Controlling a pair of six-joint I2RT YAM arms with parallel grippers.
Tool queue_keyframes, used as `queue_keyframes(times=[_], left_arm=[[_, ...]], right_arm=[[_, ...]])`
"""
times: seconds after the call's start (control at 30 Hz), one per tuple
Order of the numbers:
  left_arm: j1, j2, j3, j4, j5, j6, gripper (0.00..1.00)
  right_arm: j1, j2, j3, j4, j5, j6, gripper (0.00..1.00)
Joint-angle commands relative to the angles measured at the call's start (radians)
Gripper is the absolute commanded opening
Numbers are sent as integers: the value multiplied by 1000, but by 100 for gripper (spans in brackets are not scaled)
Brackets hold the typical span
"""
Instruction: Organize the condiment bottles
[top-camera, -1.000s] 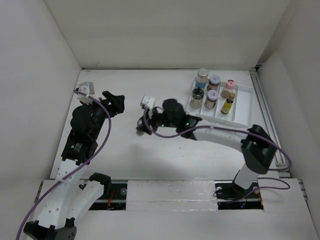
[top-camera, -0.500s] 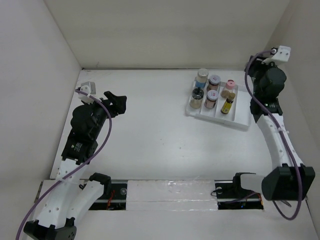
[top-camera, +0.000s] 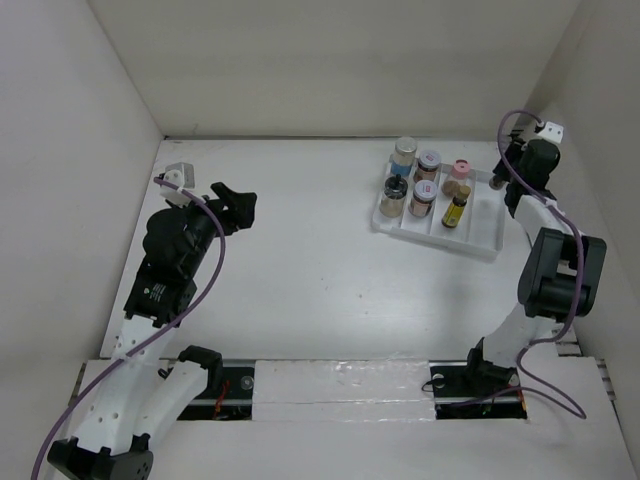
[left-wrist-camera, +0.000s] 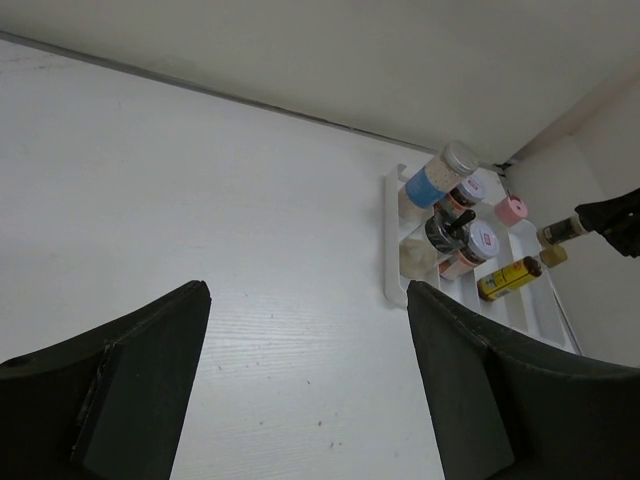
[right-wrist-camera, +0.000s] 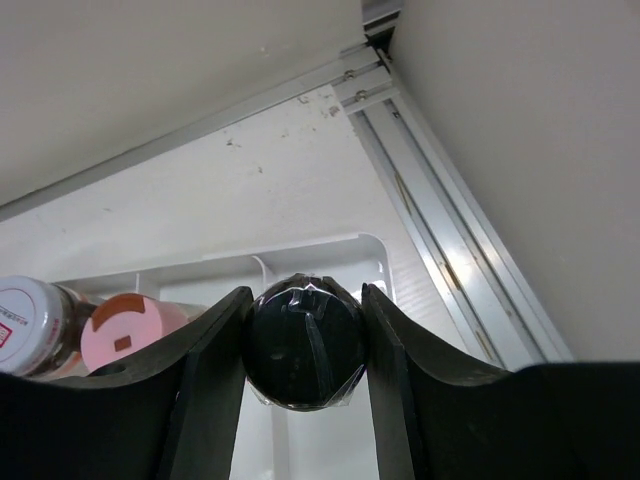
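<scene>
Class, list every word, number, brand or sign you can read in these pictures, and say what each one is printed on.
Nothing can be read outright.
On the blue-labelled jar: label print too small to read.
On the yellow bottle: dark print, blurred.
On the white-capped jar: tiny red print, unreadable.
On the pink cap: a small brown mark, no legible letters.
On the black-capped bottle between the right arm's jaws: no print shows.

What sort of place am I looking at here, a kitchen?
More likely a robot test booth: plain white walls box in a table, two robot arms stand at its edge, and spice bottles fill a small tray.
</scene>
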Motion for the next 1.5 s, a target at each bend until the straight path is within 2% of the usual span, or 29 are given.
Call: queue_keyframes(times=[0.0, 0.4, 0.53, 0.57, 0.67, 0.83, 0.93, 1.13, 1.17, 1.27, 1.3, 1.47], left_arm=[[-2, 3, 6, 46, 20, 0, 76], [-2, 25, 6, 46, 20, 9, 77], [-2, 34, 6, 46, 20, 9, 77], [-2, 34, 6, 46, 20, 9, 77], [-2, 43, 6, 46, 20, 9, 77], [-2, 43, 6, 46, 20, 9, 78], [-2, 43, 6, 46, 20, 9, 78], [-2, 34, 6, 36, 20, 18, 80], [-2, 34, 6, 36, 20, 18, 81], [-2, 34, 15, 36, 31, 18, 82], [-2, 34, 15, 36, 31, 18, 82], [-2, 25, 15, 27, 20, 18, 83]], right_arm=[[-8, 29, 68, 119, -52, 18, 33], [-8, 172, 99, 166, -42, 18, 33], [-8, 192, 99, 166, -42, 18, 41], [-8, 192, 90, 166, -42, 18, 47], [-8, 201, 79, 166, -42, 18, 53], [-8, 201, 68, 166, -42, 18, 72], [-8, 180, 59, 166, -42, 18, 74], [-8, 30, 39, 166, -65, 38, 77], [-8, -4, 39, 166, -65, 38, 83], [7, -160, 19, 166, -117, 38, 93], [17, -240, 19, 166, -129, 38, 100], [129, -444, 8, 166, -280, 24, 100]])
